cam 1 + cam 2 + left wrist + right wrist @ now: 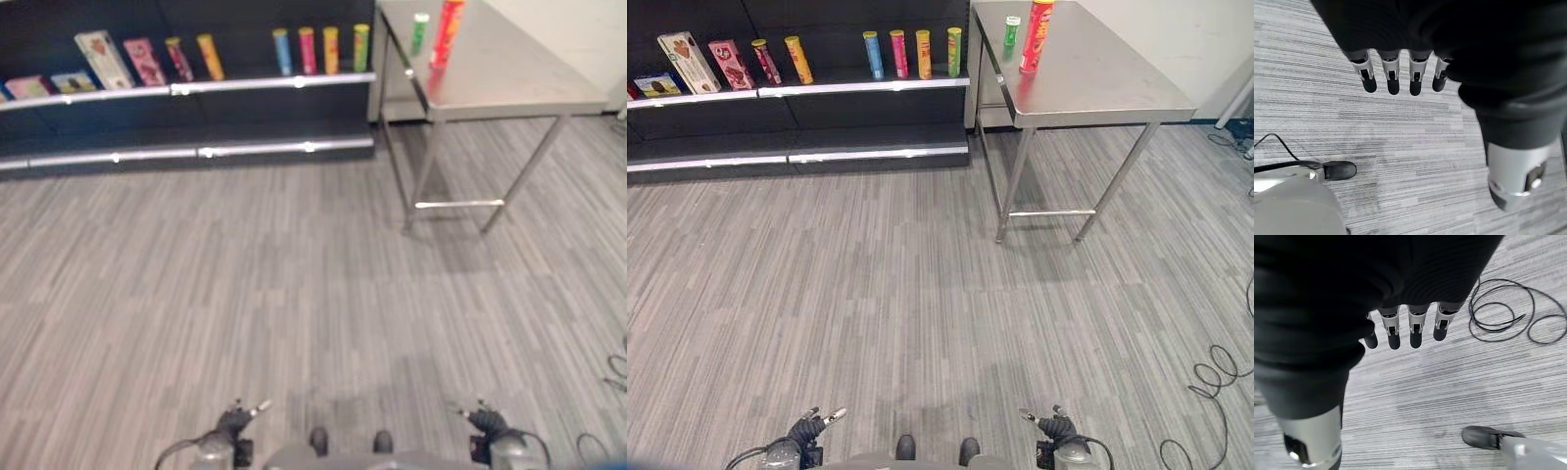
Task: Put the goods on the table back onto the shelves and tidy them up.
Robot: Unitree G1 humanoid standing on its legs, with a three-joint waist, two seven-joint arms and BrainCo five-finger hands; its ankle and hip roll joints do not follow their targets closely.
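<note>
While both arms hang low, the left hand (1400,73) and right hand (1405,325) point relaxed, straight fingers at the grey floor (872,294), holding nothing. On the steel table (1097,78) stand a red can (1035,37) and a small green can (1011,30). Beside it, the dark shelves (803,88) carry upright cans and boxes.

Brushed metal table (1087,83); glossy tubes (1034,37); ribbed grey carpet (901,294).
</note>
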